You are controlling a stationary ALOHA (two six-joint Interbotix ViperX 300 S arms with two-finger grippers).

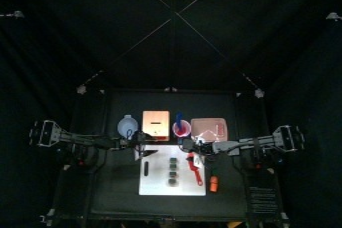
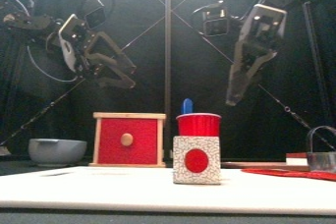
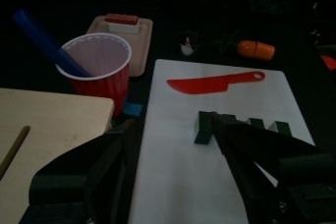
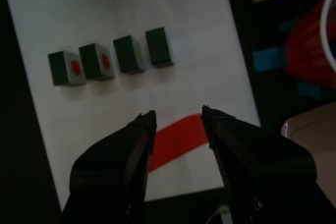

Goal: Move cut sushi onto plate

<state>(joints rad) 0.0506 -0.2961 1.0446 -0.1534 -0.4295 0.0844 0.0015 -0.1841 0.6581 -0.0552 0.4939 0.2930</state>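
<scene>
Several dark cut sushi pieces [image 4: 112, 59] lie in a row on the white cutting board [image 4: 79, 130], with red spots on two of them. They also show in the top view [image 1: 174, 168] and the left wrist view [image 3: 245, 128]. My right gripper [image 4: 176, 118] hangs open above the board, a short way from the row, with the red knife [image 4: 178, 141] below its jaws. At the board's far left corner my left gripper [image 3: 184, 169] is open and holds nothing. The pale pink plate [image 1: 207, 129] sits behind the board on the right, and shows beyond the cup [image 3: 121, 31].
A red cup [image 3: 94, 63] with a blue stick stands behind the board. A grey bowl [image 2: 57, 150], a red box [image 2: 129, 140] and an orange toy carrot are nearby.
</scene>
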